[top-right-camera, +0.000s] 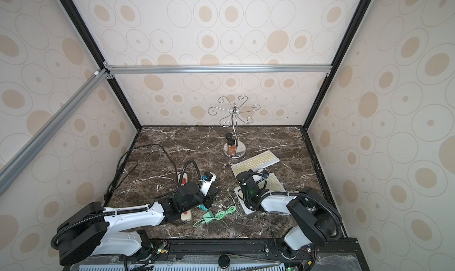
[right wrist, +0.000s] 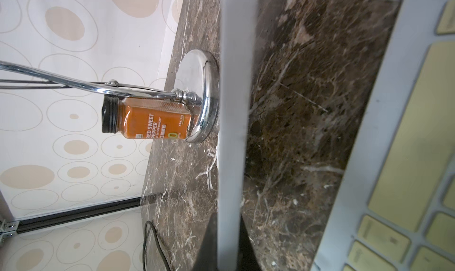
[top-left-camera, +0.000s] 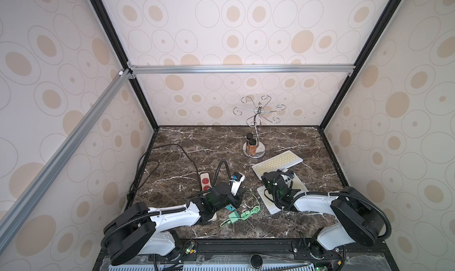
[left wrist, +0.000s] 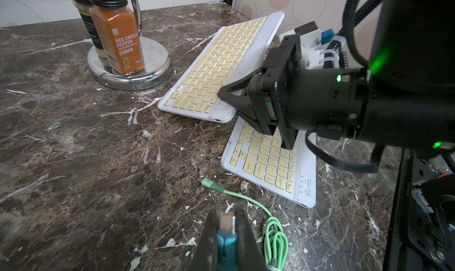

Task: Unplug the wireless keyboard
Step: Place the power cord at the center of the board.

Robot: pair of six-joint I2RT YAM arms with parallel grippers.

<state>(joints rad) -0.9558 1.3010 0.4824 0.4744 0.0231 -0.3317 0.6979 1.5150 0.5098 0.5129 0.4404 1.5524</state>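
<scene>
Two white keyboards with yellow keys lie at the right. The far keyboard (top-left-camera: pixel 277 162) (left wrist: pixel 221 67) is tipped up on one long edge, and my right gripper (top-left-camera: pixel 267 175) (right wrist: pixel 227 223) is shut on its thin white edge (right wrist: pixel 234 109). The near keyboard (top-left-camera: pixel 268 203) (left wrist: pixel 268 163) lies flat, partly under the right arm. My left gripper (top-left-camera: pixel 242 191) (left wrist: pixel 227 215) is shut on a teal USB plug (left wrist: pixel 226 235) just above the table. The plug's bare metal tip is clear of both keyboards. A green cable (left wrist: pixel 275 232) lies loose, with its free connector (left wrist: pixel 206 182) beside the near keyboard.
A chrome hook stand (top-left-camera: pixel 253 151) with two spice jars (left wrist: pixel 115 35) stands behind the keyboards. A white power strip (top-left-camera: pixel 205 181) with red sockets and a black cord (top-left-camera: pixel 172 149) lies partly under my left arm. A green adapter (top-left-camera: pixel 234 216) sits near the front.
</scene>
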